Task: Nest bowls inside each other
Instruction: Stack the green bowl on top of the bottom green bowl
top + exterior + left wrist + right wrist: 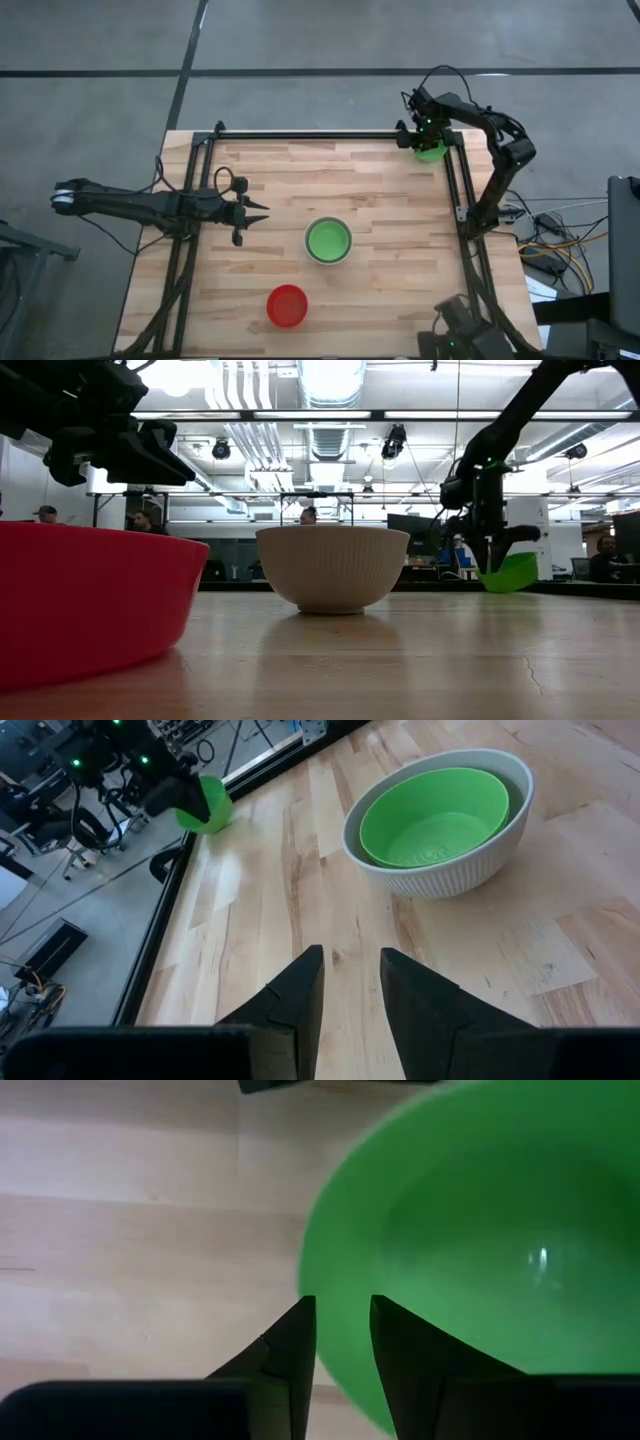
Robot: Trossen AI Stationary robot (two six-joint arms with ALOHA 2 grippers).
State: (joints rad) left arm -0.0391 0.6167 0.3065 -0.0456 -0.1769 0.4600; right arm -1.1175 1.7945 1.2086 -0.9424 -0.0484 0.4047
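Observation:
A green bowl [431, 152] rests at the table's far right corner with my right gripper [420, 138] part open at it; the low view shows it tilted, down at the table's edge. At mid table an off-white ribbed bowl [309, 240] stands on its base with another green bowl [328, 241] nested inside. A red bowl [287, 305] stands near the front edge. My left gripper [255, 213] hovers open over the table's left part, pointing at the off-white bowl [450, 875], with nothing between its fingers. My right gripper is part open at the green bowl's rim [340, 1370], with one finger [295, 1345] outside the wall and the other [410, 1350] inside the hollow. The fingers come from above, pointing down. The bowl sits tilted below them, not lifted.
Black frame rails [300, 134] run along the table's far, left and right edges, and the tilted bowl is close to the far right corner of them. Bare wood lies between the off-white bowl and that corner. People sit in the room behind the table.

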